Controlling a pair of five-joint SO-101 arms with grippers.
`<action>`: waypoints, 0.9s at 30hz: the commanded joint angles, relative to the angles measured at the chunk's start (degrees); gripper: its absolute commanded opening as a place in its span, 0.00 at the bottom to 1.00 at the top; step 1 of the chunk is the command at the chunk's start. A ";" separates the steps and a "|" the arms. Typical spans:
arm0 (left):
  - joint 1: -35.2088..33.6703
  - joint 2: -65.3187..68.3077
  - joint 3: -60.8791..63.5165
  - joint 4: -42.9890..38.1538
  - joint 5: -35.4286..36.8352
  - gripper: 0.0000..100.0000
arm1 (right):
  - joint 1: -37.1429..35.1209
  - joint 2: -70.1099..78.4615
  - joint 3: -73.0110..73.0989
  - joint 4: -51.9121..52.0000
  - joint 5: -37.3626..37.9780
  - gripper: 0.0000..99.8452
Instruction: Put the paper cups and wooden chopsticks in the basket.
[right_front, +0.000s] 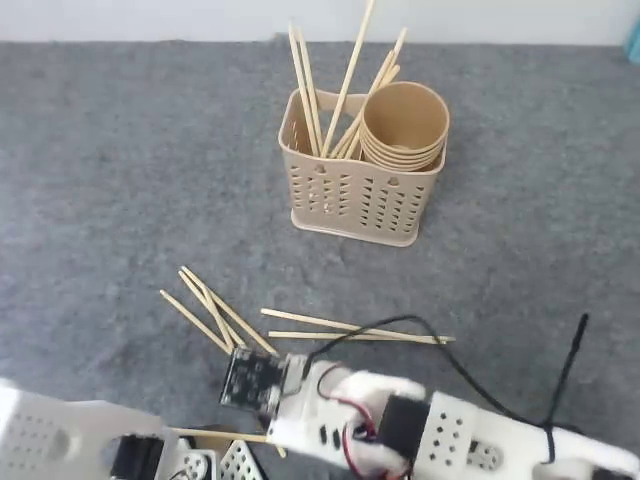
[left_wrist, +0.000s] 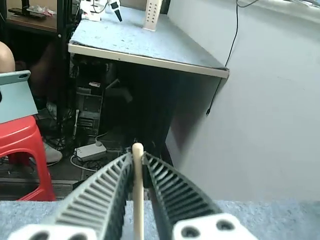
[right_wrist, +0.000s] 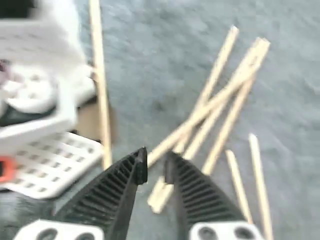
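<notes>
A beige slotted basket (right_front: 345, 200) stands at the back of the grey mat, holding a stack of paper cups (right_front: 405, 125) and several upright wooden chopsticks (right_front: 312, 95). More chopsticks lie loose on the mat: a crossed bunch (right_front: 215, 315) and a pair (right_front: 350, 330) beside it. My left gripper (left_wrist: 136, 160) is shut on one chopstick (left_wrist: 136, 200), which also shows at the near edge (right_front: 235, 436). My right gripper (right_wrist: 155, 167) hovers just above the crossed bunch (right_wrist: 220, 105), open by a narrow gap with nothing between its fingers.
Both white arm bodies (right_front: 400, 420) crowd the near edge of the mat, with a black cable (right_front: 470, 375) looping over the right one. The left arm's white housing (right_wrist: 40, 100) sits close beside the right gripper.
</notes>
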 joint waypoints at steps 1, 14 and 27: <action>-1.05 -0.79 -5.14 -1.49 -0.18 0.01 | -4.70 -1.63 -0.44 -2.15 -2.64 0.11; -0.62 -0.97 -5.23 -1.49 -0.44 0.01 | -12.79 -1.63 4.13 0.04 -3.78 0.10; 0.35 -7.65 -5.85 7.82 -0.18 0.01 | -5.67 27.74 -8.18 -4.18 -3.69 0.09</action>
